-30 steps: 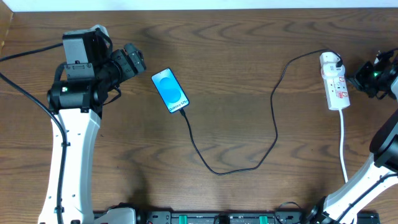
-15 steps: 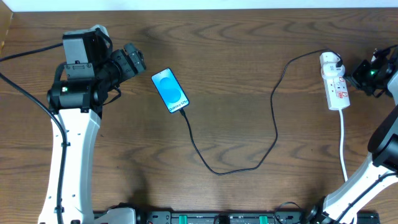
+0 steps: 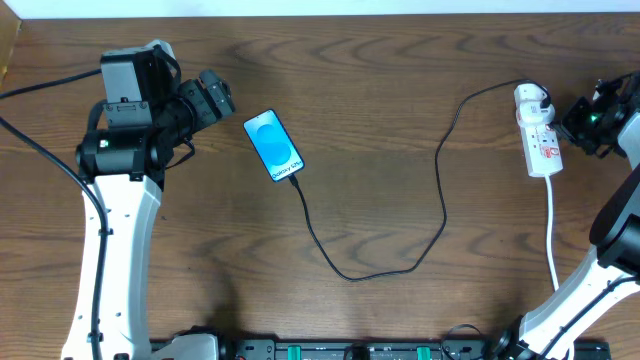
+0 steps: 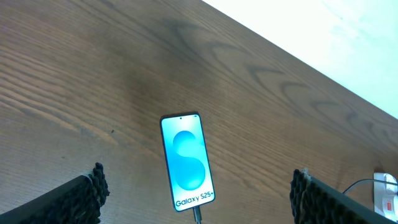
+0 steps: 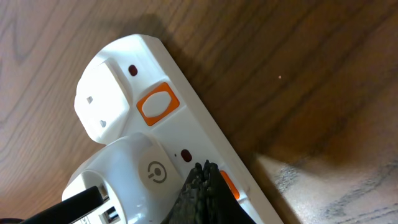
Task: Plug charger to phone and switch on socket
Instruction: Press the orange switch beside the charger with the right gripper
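Overhead looks straight down; left wrist view shares the phone [image 4: 187,162] ahead of its fingers [image 4: 81,199], right wrist the socket [image 5: 193,118], apparently far closer.

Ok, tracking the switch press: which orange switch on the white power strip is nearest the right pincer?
The half-hidden orange switch right beside the shut right pincer; the fully visible orange switch lies farther up the white power strip.

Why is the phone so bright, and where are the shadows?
Left wrist: the phone screen glows bright blue, sharp, no glare; far corner washed-out white. Right wrist: the socket casts a dark shadow on the table. Overhead: even light, faint shadows only.
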Robot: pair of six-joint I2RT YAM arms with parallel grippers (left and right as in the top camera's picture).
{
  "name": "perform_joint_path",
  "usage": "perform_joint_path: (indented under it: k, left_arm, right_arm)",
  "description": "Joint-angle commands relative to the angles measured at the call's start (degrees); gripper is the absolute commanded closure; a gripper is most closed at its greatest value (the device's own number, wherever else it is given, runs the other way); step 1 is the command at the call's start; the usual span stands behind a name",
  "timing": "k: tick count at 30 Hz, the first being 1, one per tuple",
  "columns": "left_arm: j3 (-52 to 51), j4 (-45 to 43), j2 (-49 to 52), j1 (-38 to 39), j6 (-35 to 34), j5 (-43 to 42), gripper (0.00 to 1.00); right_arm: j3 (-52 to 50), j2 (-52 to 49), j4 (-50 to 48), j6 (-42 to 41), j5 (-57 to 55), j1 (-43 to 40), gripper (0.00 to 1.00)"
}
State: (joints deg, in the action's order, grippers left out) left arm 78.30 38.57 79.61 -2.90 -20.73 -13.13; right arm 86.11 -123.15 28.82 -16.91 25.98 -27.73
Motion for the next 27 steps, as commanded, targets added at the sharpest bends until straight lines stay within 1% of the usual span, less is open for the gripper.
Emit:
perform_joint_path:
  k: [1, 27]
  left_arm:
    - [-0.1, 0.0, -0.3, -0.3, 0.8, 0.7, 0.05]
    - [-0.1, 0.0, -0.3, -0.3, 0.8, 0.8, 0.05]
  right_arm:
    - [-1.4, -0.8, 0.3, 1.1, 1.3, 1.6, 0.99]
    - [-1.6, -0.8, 6.3, 1.1, 1.3, 6.4, 0.99]
